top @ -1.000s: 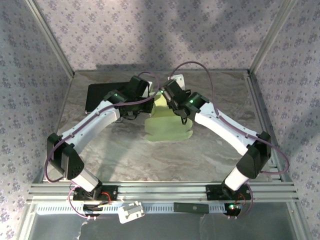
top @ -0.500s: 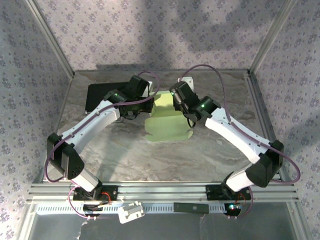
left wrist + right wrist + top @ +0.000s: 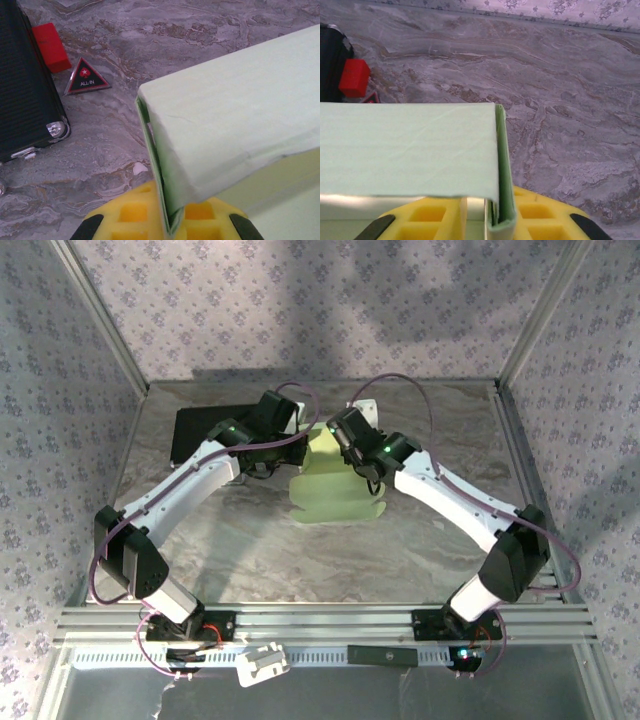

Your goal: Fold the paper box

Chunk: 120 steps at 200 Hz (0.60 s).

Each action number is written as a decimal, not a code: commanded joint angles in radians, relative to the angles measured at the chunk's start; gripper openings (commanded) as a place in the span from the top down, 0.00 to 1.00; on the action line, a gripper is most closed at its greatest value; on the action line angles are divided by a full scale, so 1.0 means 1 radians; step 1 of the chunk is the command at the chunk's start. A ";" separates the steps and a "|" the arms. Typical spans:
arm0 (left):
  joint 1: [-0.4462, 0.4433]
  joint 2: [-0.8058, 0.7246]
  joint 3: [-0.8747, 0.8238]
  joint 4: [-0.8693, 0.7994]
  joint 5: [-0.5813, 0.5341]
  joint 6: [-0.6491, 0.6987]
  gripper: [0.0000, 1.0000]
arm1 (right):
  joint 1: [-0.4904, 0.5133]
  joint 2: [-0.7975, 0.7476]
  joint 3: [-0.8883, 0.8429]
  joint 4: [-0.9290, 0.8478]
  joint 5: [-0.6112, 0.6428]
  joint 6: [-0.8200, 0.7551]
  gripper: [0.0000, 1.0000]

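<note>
The paper box [image 3: 335,495] is pale green card, half folded, standing at mid table between both arms. In the left wrist view its top panel [image 3: 235,110] slopes over a doubled side wall, and my left gripper [image 3: 170,222] is shut on that wall's lower edge; from above this gripper [image 3: 297,443] is at the box's far left corner. My right gripper [image 3: 487,220] straddles the opposite upright wall of the box [image 3: 410,145]. One yellow pad [image 3: 540,217] touches the wall. The other pad [image 3: 435,217] stands a narrow gap away, so this gripper is still open. From above it [image 3: 345,447] is at the box's far right corner.
A black case [image 3: 200,430] lies left of the box, close to my left arm, also seen as the black case [image 3: 25,85]. A red block [image 3: 51,46] and a triangular "ALL IN" badge [image 3: 86,77] lie beside it. A small white part of the gripper sits behind the right wrist.
My right arm swung out to the right, then came back to the box's far right corner, its jaws narrowing around the wall. The left arm and its grip have not moved.
</note>
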State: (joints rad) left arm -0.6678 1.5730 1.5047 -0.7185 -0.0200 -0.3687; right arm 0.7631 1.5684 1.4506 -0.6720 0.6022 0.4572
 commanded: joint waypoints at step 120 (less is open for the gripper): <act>-0.003 0.001 0.036 -0.015 -0.001 -0.012 1.00 | -0.004 0.032 0.040 -0.044 0.099 0.068 1.00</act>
State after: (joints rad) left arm -0.6678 1.5730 1.5047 -0.7258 -0.0196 -0.3687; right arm 0.7635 1.5852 1.4528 -0.6743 0.6415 0.4870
